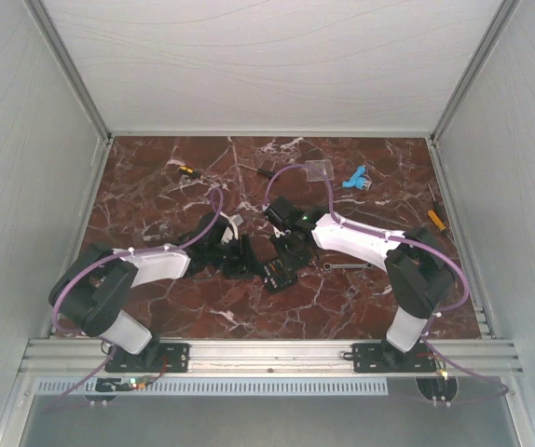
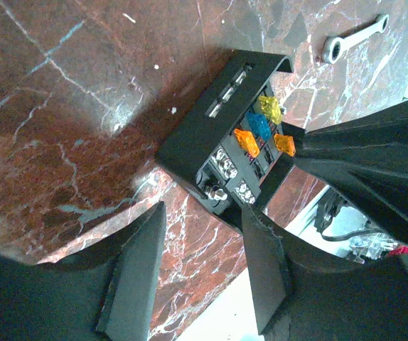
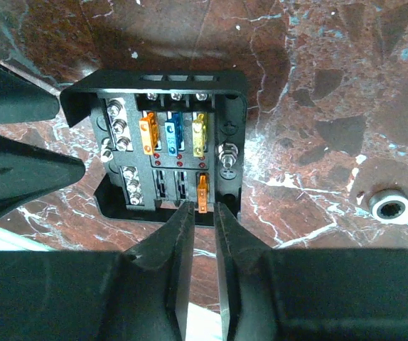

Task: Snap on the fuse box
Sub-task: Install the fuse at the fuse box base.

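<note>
Both arms reach low toward the middle of the dark red marble table [image 1: 156, 186]. The small black square plastic fuse box [image 3: 227, 106] lies flat there, coloured fuses facing up, and looks nearly square. The left gripper [image 2: 202, 219] is half open and empty, just beside the box. The right gripper [image 3: 204, 212] has a thin gap at the box's rim; I cannot tell if it pinches.

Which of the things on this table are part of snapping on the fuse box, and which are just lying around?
For the job: fuse box.
Lying about: wrench, clear square plate, blue part, orange-handled screwdriver, yellow-and-black tool.
</note>
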### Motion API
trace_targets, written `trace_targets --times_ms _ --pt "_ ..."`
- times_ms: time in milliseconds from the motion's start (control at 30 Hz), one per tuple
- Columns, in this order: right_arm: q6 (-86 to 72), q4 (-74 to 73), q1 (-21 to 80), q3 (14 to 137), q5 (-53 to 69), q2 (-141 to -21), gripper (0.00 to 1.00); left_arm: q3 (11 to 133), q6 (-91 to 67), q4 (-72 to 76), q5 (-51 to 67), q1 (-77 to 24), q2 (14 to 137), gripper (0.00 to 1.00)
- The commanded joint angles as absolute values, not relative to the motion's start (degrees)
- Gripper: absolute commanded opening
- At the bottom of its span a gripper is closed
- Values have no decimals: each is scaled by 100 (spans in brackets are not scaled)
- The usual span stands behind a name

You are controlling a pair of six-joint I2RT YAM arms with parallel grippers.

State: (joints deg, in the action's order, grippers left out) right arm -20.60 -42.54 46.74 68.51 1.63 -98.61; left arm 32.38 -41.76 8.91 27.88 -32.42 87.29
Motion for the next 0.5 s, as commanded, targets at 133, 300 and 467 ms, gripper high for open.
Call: trace_targets --times_ms 133,300,467 --pt "-2082 -4126 4720 7018 136 -10092 12 3620 -4175 837 2889 -3265 8891 46" --pt "-2084 -4136 4742 7056 125 -10128 5 3690 -4192 829 2929 -3278 8985 45" --pt "-2079 -4230 4816 7129 -1 -10203 0 3749 -4210 793 2948 -3301 9080 45"
